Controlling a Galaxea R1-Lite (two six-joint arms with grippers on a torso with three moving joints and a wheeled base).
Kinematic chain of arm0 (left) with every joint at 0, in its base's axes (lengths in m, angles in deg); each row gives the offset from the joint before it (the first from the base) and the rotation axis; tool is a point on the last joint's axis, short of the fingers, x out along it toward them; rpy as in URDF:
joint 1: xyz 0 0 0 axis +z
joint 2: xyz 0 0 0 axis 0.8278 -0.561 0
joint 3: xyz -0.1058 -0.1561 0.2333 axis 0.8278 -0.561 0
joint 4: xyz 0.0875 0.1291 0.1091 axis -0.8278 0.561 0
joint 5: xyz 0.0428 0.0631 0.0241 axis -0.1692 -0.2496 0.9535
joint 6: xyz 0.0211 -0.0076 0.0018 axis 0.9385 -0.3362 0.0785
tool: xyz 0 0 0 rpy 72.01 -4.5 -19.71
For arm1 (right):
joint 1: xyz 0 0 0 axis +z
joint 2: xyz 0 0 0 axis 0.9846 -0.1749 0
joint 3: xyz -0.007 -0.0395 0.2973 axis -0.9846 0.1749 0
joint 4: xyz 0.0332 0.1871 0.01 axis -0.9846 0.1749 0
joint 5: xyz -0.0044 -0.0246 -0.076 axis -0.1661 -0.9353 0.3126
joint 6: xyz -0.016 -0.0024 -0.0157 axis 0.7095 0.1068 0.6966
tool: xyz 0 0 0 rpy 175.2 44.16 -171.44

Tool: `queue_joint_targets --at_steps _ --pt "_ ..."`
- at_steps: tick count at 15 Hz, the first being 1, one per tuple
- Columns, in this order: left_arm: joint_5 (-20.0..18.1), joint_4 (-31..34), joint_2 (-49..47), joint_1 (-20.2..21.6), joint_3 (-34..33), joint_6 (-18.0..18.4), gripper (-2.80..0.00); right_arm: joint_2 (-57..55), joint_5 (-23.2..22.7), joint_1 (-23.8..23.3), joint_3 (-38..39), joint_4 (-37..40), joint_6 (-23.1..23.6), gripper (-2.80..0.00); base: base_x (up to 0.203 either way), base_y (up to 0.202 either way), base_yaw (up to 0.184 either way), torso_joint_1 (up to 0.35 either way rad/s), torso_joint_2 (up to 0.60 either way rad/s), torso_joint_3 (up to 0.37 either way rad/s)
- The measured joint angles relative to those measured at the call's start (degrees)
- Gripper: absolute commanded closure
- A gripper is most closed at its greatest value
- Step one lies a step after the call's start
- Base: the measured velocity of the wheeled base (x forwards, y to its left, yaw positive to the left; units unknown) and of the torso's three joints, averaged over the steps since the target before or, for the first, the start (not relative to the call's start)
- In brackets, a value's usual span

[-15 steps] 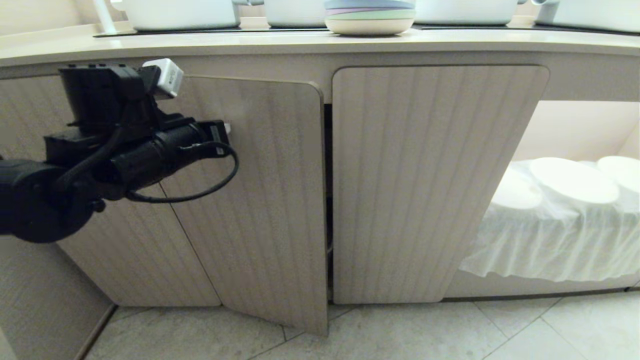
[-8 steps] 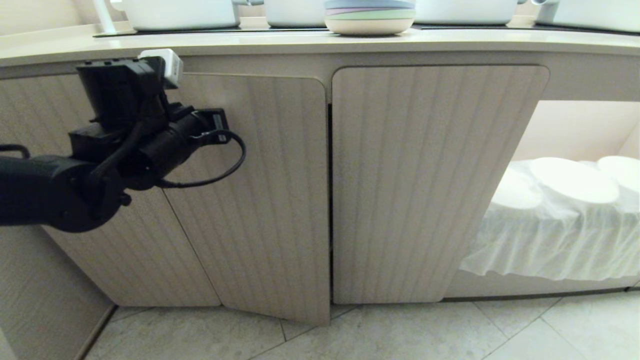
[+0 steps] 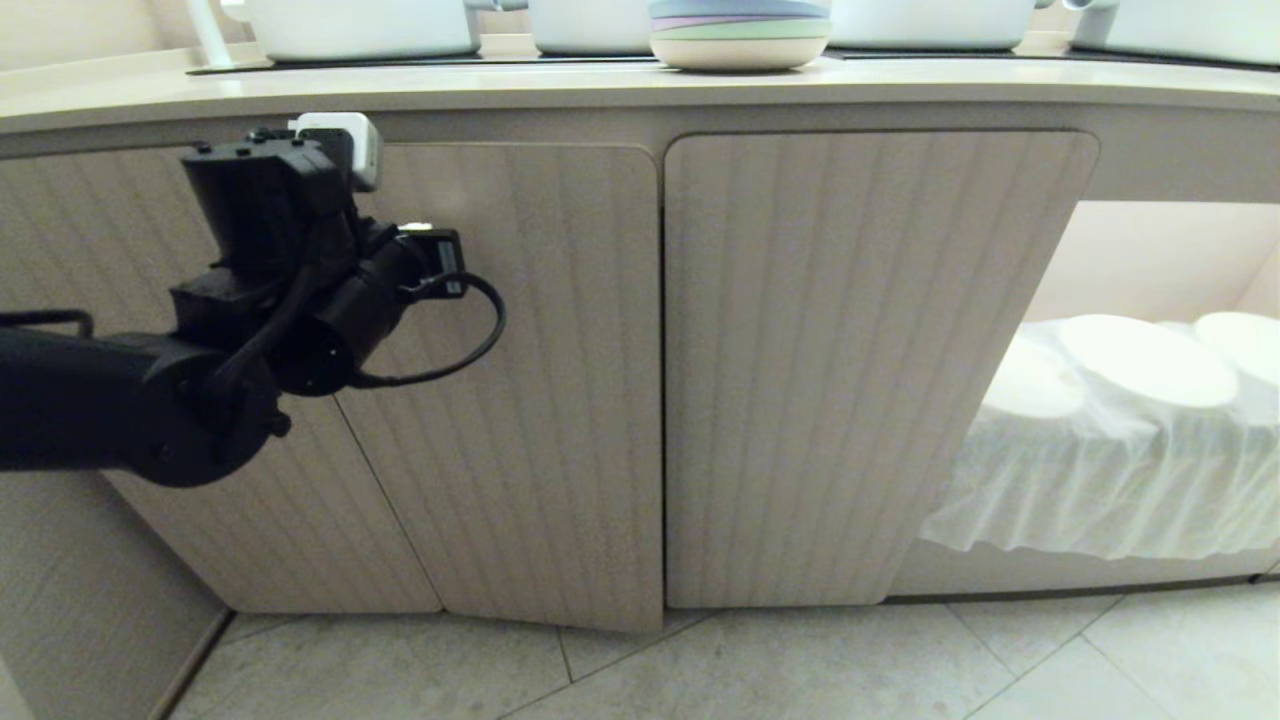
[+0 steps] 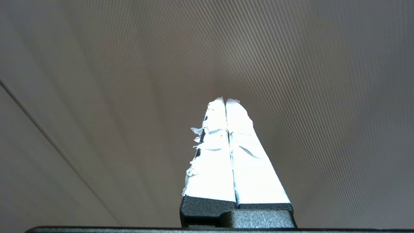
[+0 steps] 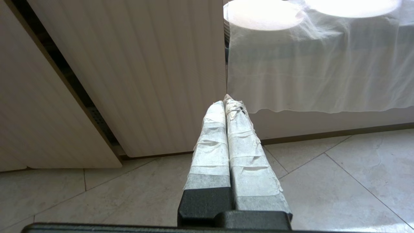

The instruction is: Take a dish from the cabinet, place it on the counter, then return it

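Pincer [image 4: 225, 101] on the left arm, pressed together and empty, pushes the cabinet's left door [image 3: 520, 380] nearly flush. Dish out of sight, presumably returned inside. Next: final nudge, then withdraw. Right pincer [image 5: 225, 98] parked, also pressed together.

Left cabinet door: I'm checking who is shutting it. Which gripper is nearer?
Left. The left gripper is right at the door, fingers shut; the right gripper sits low off to the other side, near the floor.

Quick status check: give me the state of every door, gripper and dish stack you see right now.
left cabinet door: almost shut, bottom corner slightly proud
right cabinet door: shut
left gripper: shut, empty, against left door
right gripper: shut, empty
plate stack: on counter
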Motion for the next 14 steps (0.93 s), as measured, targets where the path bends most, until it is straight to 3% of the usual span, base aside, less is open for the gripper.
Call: queue_joint_targets --at_steps 6,14 --pt "-0.1 0.1 10.6 -1.0 -12.7 2.3 0.00 0.0 0.0 0.0 0.0 0.0 0.0 0.00 0.000 0.000 0.000 0.000 0.00 0.000" --pt "0.1 0.2 30.4 -0.5 -27.7 10.1 0.00 0.0 0.0 0.0 0.0 0.0 0.0 0.00 0.000 0.000 0.000 0.000 0.00 0.000"
